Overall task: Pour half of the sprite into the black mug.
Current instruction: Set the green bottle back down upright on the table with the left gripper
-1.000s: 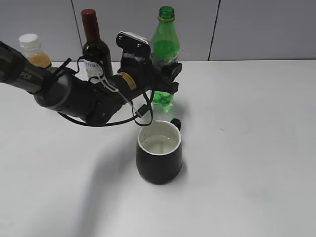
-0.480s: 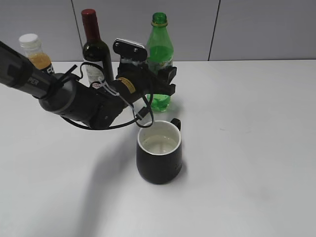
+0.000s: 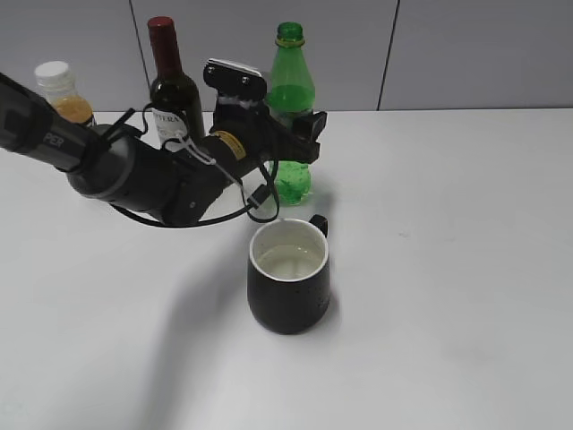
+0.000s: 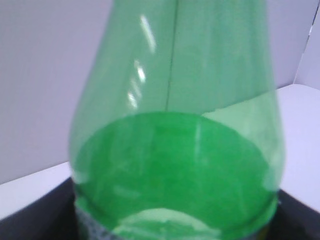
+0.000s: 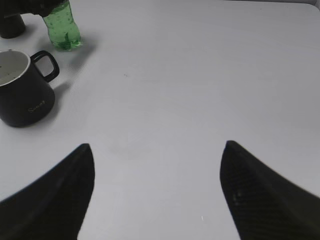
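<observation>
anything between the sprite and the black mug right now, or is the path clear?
Nothing visible in the way. The sprite stands upright just behind the black mug, with only bare table between them. The wine bottle and juice bottle stand off to the left.

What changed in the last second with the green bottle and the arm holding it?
The left end effector, now open around the sprite, tipped the bottle back from a slight lean to upright and shifted it a little left, setting it down behind the black mug. The mug, the wine bottle and the juice bottle stayed put.
</observation>
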### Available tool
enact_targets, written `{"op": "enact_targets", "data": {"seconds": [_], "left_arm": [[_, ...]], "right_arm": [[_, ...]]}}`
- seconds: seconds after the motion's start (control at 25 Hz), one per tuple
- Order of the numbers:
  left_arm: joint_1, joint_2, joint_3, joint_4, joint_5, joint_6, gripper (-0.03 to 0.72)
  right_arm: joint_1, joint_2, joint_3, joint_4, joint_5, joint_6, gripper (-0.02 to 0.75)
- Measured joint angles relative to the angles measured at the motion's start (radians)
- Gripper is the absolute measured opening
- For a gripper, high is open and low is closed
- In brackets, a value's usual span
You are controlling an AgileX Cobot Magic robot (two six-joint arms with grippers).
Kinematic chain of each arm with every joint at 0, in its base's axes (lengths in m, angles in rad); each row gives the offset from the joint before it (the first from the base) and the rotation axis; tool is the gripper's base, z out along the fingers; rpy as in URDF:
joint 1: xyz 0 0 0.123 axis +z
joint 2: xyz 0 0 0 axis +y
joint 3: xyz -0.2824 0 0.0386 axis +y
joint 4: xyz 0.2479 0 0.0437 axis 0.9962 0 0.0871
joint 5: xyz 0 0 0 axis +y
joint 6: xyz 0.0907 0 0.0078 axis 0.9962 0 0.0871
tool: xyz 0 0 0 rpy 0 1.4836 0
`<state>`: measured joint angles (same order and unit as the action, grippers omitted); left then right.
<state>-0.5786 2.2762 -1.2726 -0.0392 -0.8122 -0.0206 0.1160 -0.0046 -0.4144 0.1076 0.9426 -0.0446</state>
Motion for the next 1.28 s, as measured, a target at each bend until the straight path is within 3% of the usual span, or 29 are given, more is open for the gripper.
{"op": "enact_targets", "data": {"seconds": [0.24, 1.0, 1.28], "left_arm": [[0.0, -0.047, 0.011, 0.0, 0.073, 0.0, 0.608], [0.005, -0.22, 0.281, 0.022, 0.094, 0.0, 0.606], [0.042, -0.312, 0.399, 0.025, 0.093, 0.0, 0.597]], "right_arm": [[0.0, 0.0, 0.0, 0.0, 0.0, 0.0, 0.592], [0.0, 0.0, 0.0, 0.0, 0.0, 0.0, 0.592], [0.0, 0.0, 0.0, 0.0, 0.0, 0.0, 0.592]]}}
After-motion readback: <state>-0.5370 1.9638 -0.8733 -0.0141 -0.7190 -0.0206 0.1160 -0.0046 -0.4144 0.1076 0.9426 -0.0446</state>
